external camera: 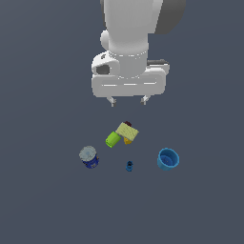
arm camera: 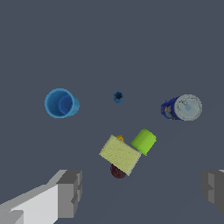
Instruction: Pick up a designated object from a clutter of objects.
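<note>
The dark blue can (external camera: 89, 157) with a silvery-grey round top stands upright at the exterior view's left of the group; in the wrist view the can (arm camera: 181, 108) shows its grey top. My gripper (external camera: 128, 100) hangs open high above the floor, behind the cluster and apart from everything. Its grey fingers (arm camera: 70, 194) frame the wrist view with nothing between them. The clutter sits below: a green cylinder (external camera: 113, 139), a tan-yellow block (external camera: 127, 131) over an orange piece (external camera: 127, 140), and a dark maroon piece (arm camera: 117, 171).
A light blue cup (external camera: 167, 159) stands open-side up at the exterior view's right, also the cup (arm camera: 61, 103) in the wrist view. A tiny blue piece (external camera: 129, 166) lies between cup and can. The dark grey floor (external camera: 47, 205) spreads all around.
</note>
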